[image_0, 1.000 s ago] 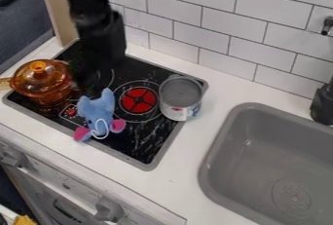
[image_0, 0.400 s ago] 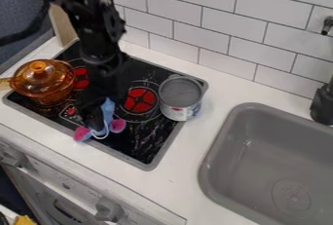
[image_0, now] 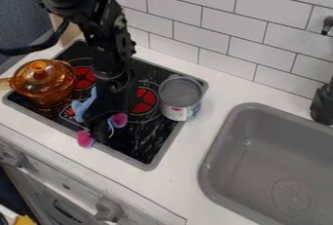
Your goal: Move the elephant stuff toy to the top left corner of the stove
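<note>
Black hand (image_0: 101, 130) of mine over pink-tipped blue plush elephant (image_0: 81, 110), seven o'clock on glossy black stove (image_0: 141, 144); spread or pinching, I cannot tell. Amber lidded pot (image_0: 44, 81) at nine o'clock.

"Where are you hanging your end effector (image_0: 102, 130)?"
"You're hanging it over the blue elephant toy (image_0: 82, 109), which is lying on the stove (image_0: 141, 145), partly hiding behind it."
"What else are you seeing?"
"You're seeing an amber pot (image_0: 42, 85) sitting at its left edge, a gray can (image_0: 181, 95) standing at its right, a sink (image_0: 260, 153) sitting in your desk (image_0: 166, 182)."
</note>
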Robot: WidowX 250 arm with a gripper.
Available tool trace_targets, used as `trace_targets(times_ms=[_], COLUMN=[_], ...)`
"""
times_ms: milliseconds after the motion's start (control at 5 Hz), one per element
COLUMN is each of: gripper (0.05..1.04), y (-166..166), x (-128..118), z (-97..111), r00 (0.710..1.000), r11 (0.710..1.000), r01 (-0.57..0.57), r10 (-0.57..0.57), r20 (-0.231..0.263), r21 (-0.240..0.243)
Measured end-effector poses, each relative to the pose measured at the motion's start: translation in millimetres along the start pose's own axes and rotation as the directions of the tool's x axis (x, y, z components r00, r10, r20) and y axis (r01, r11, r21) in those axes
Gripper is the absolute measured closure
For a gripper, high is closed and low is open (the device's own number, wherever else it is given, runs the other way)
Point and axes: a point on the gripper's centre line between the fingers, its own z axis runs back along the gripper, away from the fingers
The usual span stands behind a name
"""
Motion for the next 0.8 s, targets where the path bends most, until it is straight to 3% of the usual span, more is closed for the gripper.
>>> trace_targets(times_ms=[400, 600, 800], gripper=[0.675, 0.805, 0.852], y=[2, -7, -5], x=[-5, -5, -7], z=[-1, 3, 23], r00=[1.0, 1.0, 1.0], r11=[1.0, 1.0, 0.998], r01=[0.001, 0.002, 0.008], r10=[-0.001, -0.002, -0.007], r20=[-0.016, -0.013, -0.018], r21=[0.013, 0.002, 0.06])
